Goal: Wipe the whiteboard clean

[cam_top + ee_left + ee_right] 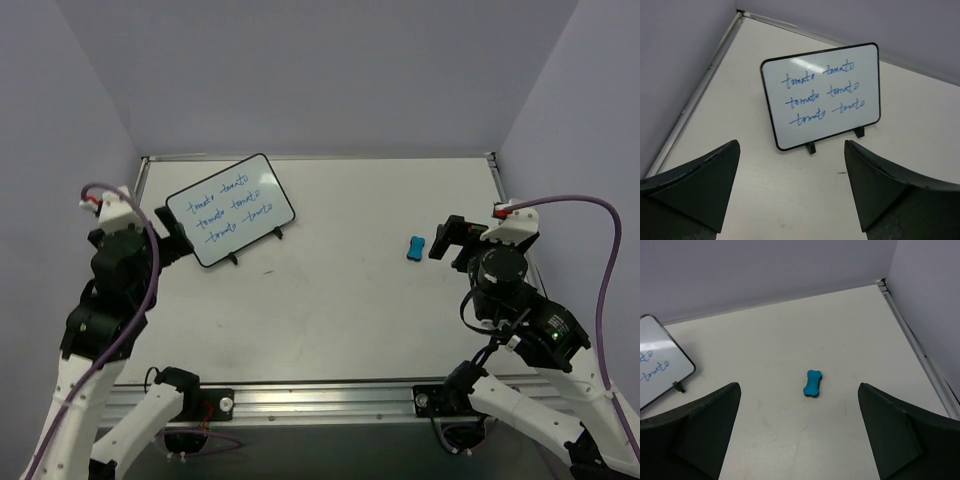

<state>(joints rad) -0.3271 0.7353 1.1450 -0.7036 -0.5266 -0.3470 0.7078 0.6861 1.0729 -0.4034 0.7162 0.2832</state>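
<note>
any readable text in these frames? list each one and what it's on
"tomato tomato": top row, blue handwriting on the whiteboard
"tomato tomato": middle row, same board
"tomato tomato": bottom row, same board
The blue eraser shows no lettering. No other text can be read in any view.

Ahead and left of the right gripper (798, 390), the whiteboard (660, 360) is cut by the picture's edge; only one foot (678, 386) and scraps of blue writing (654, 371) show. The gripper's fingers (700, 430) run off below.
</note>
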